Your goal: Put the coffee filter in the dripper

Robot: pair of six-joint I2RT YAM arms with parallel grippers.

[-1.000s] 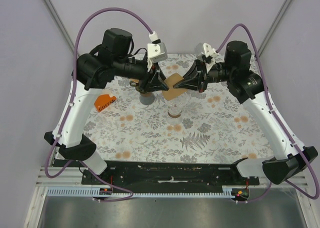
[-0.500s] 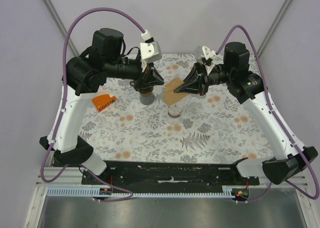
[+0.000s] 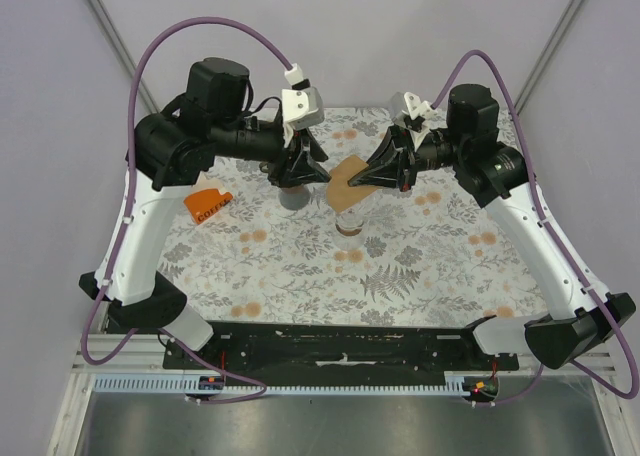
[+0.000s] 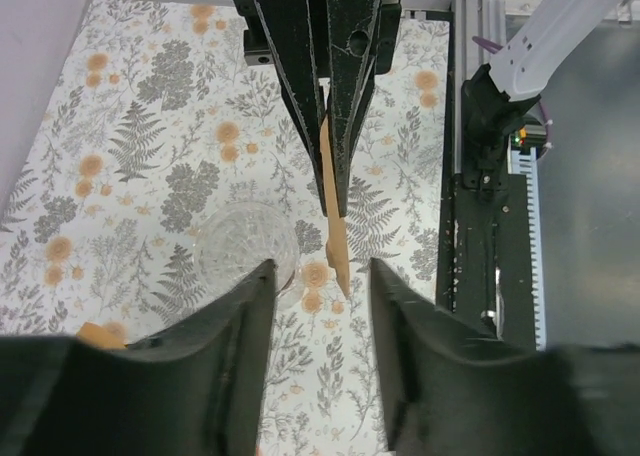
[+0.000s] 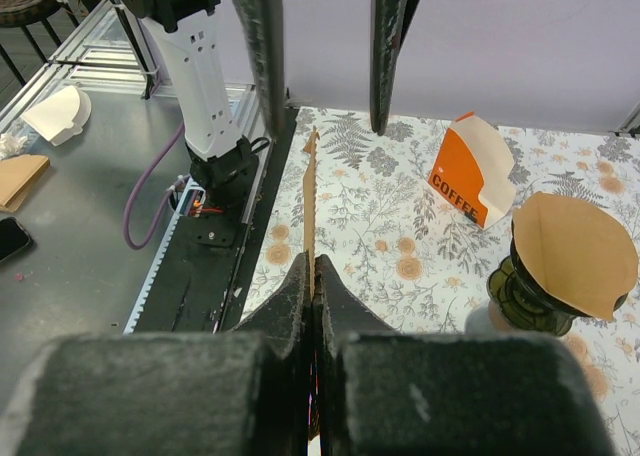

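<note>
Left jaws have drawn back toward 9 o'clock off the filter [image 3: 347, 184] since a second ago, and the filter has sunk a little toward the dripper [image 3: 350, 219]. They are partly open and hold nothing, just beside the filter's 9 o'clock edge. Right jaws, at its 3 o'clock, are pinched shut on one edge. Seen edge-on from the right wrist, the filter is flat and folded, not yet spread. It hangs in the air over the glass dripper, a touch toward 12 o'clock, and seems clear of the rim.

At the dripper's 10 o'clock a green stand [image 5: 525, 294] already carries a second filter [image 5: 575, 251], so the glass one is likely the target. A box [image 3: 210, 204] lies on the table [image 3: 420, 266] further toward 9 o'clock.

To do this well, the right pinch should stay firm while the left jaws take only one layer of the free edge and ease it open. Then the filter goes down point first, centred on the dripper. The glass looks light, so a sideways nudge could tip it.
</note>
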